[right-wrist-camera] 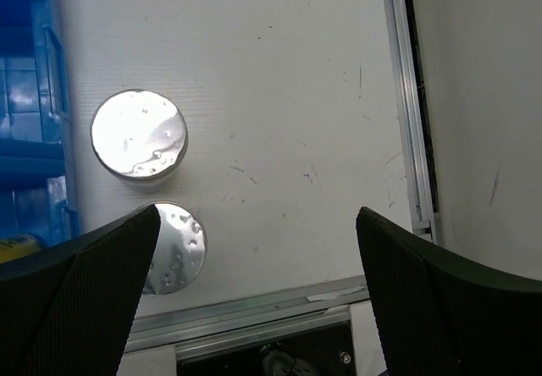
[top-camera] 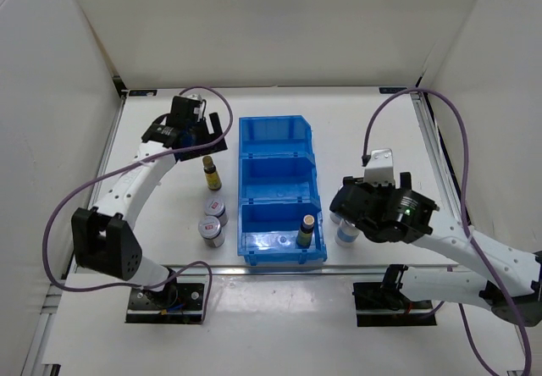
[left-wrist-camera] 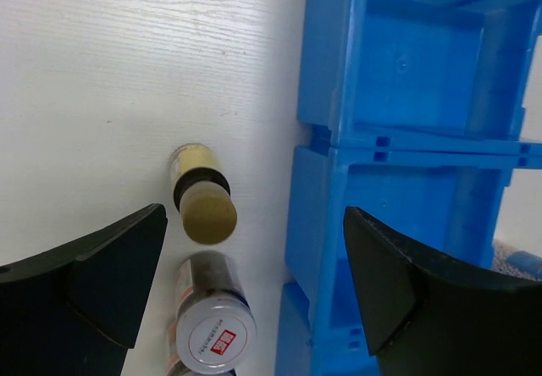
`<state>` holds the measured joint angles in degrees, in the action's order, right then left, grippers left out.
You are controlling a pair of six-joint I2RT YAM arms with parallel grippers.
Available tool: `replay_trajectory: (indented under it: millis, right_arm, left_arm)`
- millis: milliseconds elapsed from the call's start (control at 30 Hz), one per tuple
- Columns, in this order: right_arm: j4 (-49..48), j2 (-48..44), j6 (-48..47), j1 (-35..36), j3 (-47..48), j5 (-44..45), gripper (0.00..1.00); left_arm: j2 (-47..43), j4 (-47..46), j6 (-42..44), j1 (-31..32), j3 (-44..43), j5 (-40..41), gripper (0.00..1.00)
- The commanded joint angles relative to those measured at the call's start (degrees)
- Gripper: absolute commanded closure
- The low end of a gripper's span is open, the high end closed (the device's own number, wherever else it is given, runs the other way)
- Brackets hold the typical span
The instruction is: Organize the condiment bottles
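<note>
Both the left arm (top-camera: 127,194) and the right arm (top-camera: 483,262) wore white shells over black joint housings, and each trailed a looping purple cable (top-camera: 465,164). A green light (top-camera: 409,211) glowed on the right arm's round black wrist, below a white camera block (top-camera: 379,167). The left gripper (left-wrist-camera: 254,213) had smooth black fingers (left-wrist-camera: 93,279); the right gripper (right-wrist-camera: 258,213) had finely dimpled black ones. Black base plates (top-camera: 165,301) sat beneath both arms.

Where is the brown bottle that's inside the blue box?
In the top view, the brown bottle stands in the nearest compartment of the blue bin, on its right side.
</note>
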<state>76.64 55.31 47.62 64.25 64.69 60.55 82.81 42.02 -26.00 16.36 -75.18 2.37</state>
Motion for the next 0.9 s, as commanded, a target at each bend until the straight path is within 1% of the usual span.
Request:
replay_trajectory:
  millis: [0, 67, 200, 233, 333, 400, 867]
  right_arm:
    - [3.8, 1.8, 1.3, 0.3, -0.3, 2.1, 0.00]
    - [3.8, 2.5, 1.3, 0.3, -0.3, 2.1, 0.00]
    - [3.8, 3.1, 1.3, 0.3, -0.3, 2.1, 0.00]
    - [3.8, 3.1, 1.3, 0.3, -0.3, 2.1, 0.00]
    - [3.2, 3.1, 0.8, 0.3, -0.3, 2.1, 0.00]
    - [3.2, 3.1, 0.8, 0.3, -0.3, 2.1, 0.00]
    - [3.2, 3.6, 0.3, 0.3, -0.3, 2.1, 0.00]
  left_arm:
    - [1.8, 0.4, -0.2, 0.2, -2.5, 1.9, 0.05]
    - [2.5, 0.4, -0.2, 0.2, -2.5, 1.9, 0.09]
    - [3.1, 0.4, -0.2, 0.2, -2.0, 3.1, 0.12]
    - [3.1, 0.4, 0.3, 0.2, -2.0, 3.1, 0.15]
    - [4.2, 0.4, 0.3, 0.2, -2.0, 3.6, 0.20]
    - [4.2, 0.4, 0.3, 0.2, -2.0, 3.6, 0.27]
    - [4.2, 0.4, 0.9, 0.2, 1.9, 3.6, 0.29]
